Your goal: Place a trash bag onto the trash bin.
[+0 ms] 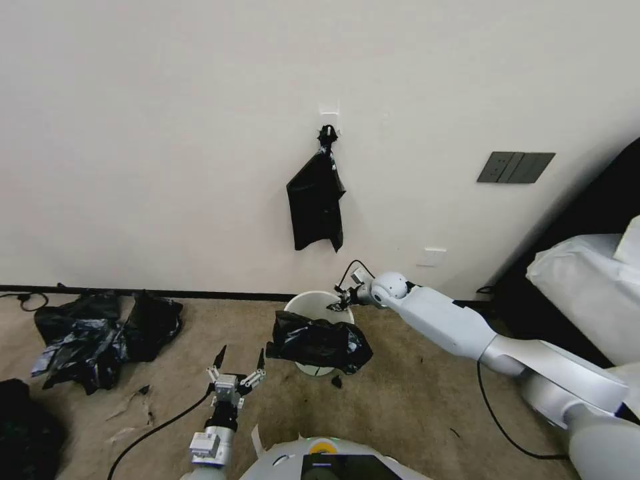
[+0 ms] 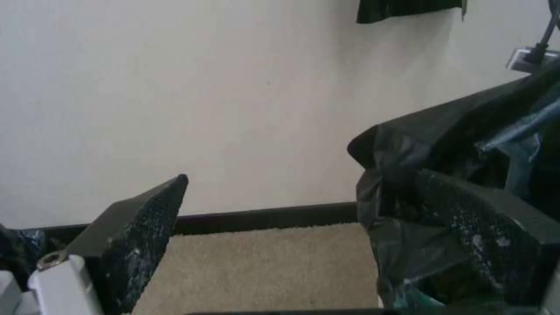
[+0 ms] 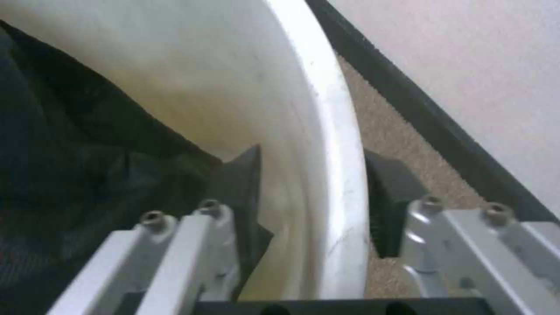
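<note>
Wall [image 1: 167, 133] fills the back, carpet [image 1: 413, 400] below. Flat black bundle [image 1: 315, 200] hangs from a wall hook, knotted on top; black-and-bluish plastic heap [image 1: 100, 333] lies on the floor well off to the robot's left

Trash bin [image 1: 307, 305] stands near the wall, cream, mouth open. Trash bag [image 1: 319, 343] is slumped over the near side of the rim, most of it bunched outside, some spilling inside; the far rim is bare. So the bag is on but not seated, judged partway done

Right gripper [image 1: 341, 300] reaches to the bin's far-right rim. In the right wrist view its 2 fingers [image 3: 392, 197] are apart and straddle the rim wall, 1 inside by the bag film, 1 outside, not clamped

Left gripper [image 1: 238, 363] hovers low, just left of the bag, fingers spread wide, holding nothing

Risks, judged:
- closing on bare rim without film would leave the bag unhooked
- a tug on the light bin could tip or slide it
- the loose bunch could slip off the near edge
</note>
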